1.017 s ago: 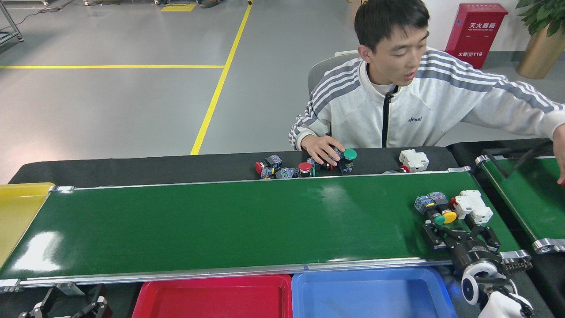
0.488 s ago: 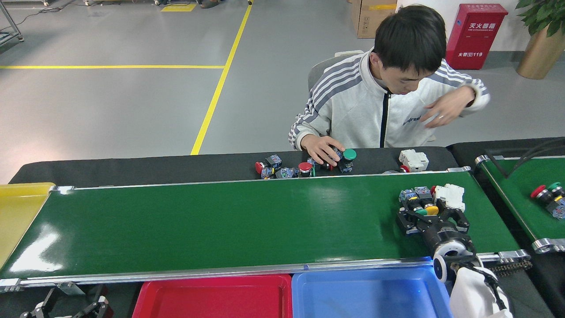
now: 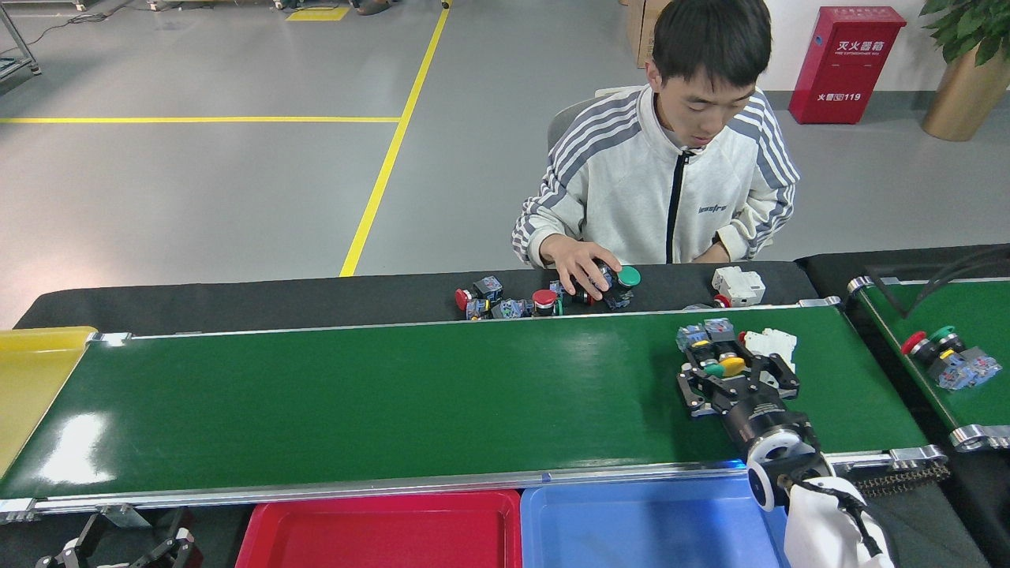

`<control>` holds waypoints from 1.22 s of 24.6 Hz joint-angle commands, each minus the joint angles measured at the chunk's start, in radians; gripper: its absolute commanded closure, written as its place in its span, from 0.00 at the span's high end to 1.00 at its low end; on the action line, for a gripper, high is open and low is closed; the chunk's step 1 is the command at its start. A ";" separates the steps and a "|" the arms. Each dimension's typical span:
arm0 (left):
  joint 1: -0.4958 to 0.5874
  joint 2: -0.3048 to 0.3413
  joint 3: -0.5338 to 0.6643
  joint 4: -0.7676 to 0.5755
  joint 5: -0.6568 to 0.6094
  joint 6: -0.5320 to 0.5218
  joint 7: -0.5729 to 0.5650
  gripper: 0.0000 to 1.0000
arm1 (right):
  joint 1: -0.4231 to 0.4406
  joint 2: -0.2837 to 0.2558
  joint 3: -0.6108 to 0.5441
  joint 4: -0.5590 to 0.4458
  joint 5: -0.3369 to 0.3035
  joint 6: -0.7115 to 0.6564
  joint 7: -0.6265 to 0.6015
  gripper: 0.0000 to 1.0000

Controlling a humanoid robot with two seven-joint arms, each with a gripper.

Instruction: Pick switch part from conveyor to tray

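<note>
the right hand [image 3: 734,377] reaches over the right end of the conveyor [image 3: 394,402], its dark fingers spread on either side of two switch parts [image 3: 722,364] with yellow and green button caps and blue-grey bodies; the fingers bracket them, but whether they touch them cannot be told. just beside them on the belt lies a white breaker block [image 3: 769,344]. the left hand [image 3: 118,544] sits low at the bottom left edge, below the belt's silver rail, and its state cannot be made out.

in front of the belt are a red tray [image 3: 379,528] and a blue tray [image 3: 647,525], side by side, and a yellow tray [image 3: 31,379] stands at the left end. a second green belt [image 3: 939,323] on the right carries another pair of switches [image 3: 943,355], red and green capped.

beyond the belt, on the black tabletop [image 3: 237,296], a person [image 3: 671,173] in a grey striped jacket rests a hand on a cluster of switches [image 3: 544,298]; the chest lettering is too small to read. a red cabinet [image 3: 844,59] behind bears white chinese characters and "119".
</note>
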 commanded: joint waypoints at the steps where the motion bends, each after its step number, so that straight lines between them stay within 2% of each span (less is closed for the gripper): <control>1: -0.001 0.002 0.004 -0.009 0.000 -0.002 0.008 1.00 | 0.025 -0.006 0.009 -0.091 -0.003 -0.230 -0.062 0.32; 2: -0.001 0.002 0.004 -0.009 0.000 -0.002 0.008 1.00 | 0.049 -0.006 0.010 -0.141 -0.001 -0.402 -0.076 0.32; 3: -0.001 0.002 0.004 -0.009 0.001 -0.002 0.008 1.00 | 0.058 0.000 0.012 -0.175 0.000 -0.506 -0.075 0.32; 4: -0.001 0.002 0.004 -0.011 0.001 -0.002 0.008 1.00 | 0.061 0.009 0.020 -0.190 0.005 -0.568 -0.075 0.32; 5: -0.001 0.002 0.004 -0.011 0.001 -0.002 0.008 1.00 | 0.063 0.031 0.044 -0.197 0.008 -0.568 -0.073 0.36; 6: -0.001 0.002 0.004 -0.011 0.001 -0.002 0.008 1.00 | 0.061 0.060 0.090 -0.197 0.016 -0.568 -0.073 0.55; 7: -0.001 0.004 0.004 -0.011 0.000 -0.005 0.008 1.00 | 0.058 0.075 0.136 -0.194 0.027 -0.568 -0.073 0.92; 8: -0.003 0.004 0.004 -0.011 0.000 -0.017 0.008 1.00 | 0.057 0.078 0.181 -0.192 0.039 -0.568 -0.073 1.00; 11: -0.009 0.002 0.007 -0.012 0.000 -0.028 0.008 1.00 | 0.057 0.098 0.231 -0.183 0.050 -0.568 -0.072 1.00; 16: -0.012 0.002 0.024 -0.020 0.001 -0.028 0.010 1.00 | 0.075 0.103 0.184 -0.198 0.019 -0.568 -0.050 1.00; 18: -0.012 -0.002 0.047 -0.023 0.003 -0.028 0.011 1.00 | 0.158 0.094 0.003 -0.229 -0.015 -0.568 -0.039 1.00; 19: -0.012 -0.007 0.053 -0.023 0.003 -0.030 0.011 1.00 | 0.206 0.103 -0.086 -0.249 -0.016 -0.568 -0.027 0.99; 20: -0.012 -0.010 0.057 -0.023 0.003 -0.030 0.011 1.00 | 0.270 0.134 -0.204 -0.279 -0.016 -0.557 -0.001 0.94; 22: -0.012 -0.012 0.057 -0.023 0.003 -0.031 0.011 1.00 | 0.376 0.210 -0.322 -0.333 -0.012 -0.310 0.037 0.93; 25: -0.009 -0.012 0.057 -0.029 0.003 -0.034 0.011 1.00 | 0.485 0.187 -0.375 -0.384 -0.013 0.037 -0.029 0.93; 26: -0.009 -0.012 0.057 -0.029 0.003 -0.034 0.011 1.00 | 0.517 0.171 -0.379 -0.381 -0.013 0.098 -0.065 0.93; 28: -0.010 -0.012 0.057 -0.029 0.003 -0.034 0.011 1.00 | 0.545 0.141 -0.384 -0.375 -0.019 0.118 -0.078 0.93; 30: -0.010 -0.013 0.057 -0.029 0.003 -0.034 0.011 1.00 | 0.549 0.141 -0.384 -0.373 -0.021 0.120 -0.076 0.93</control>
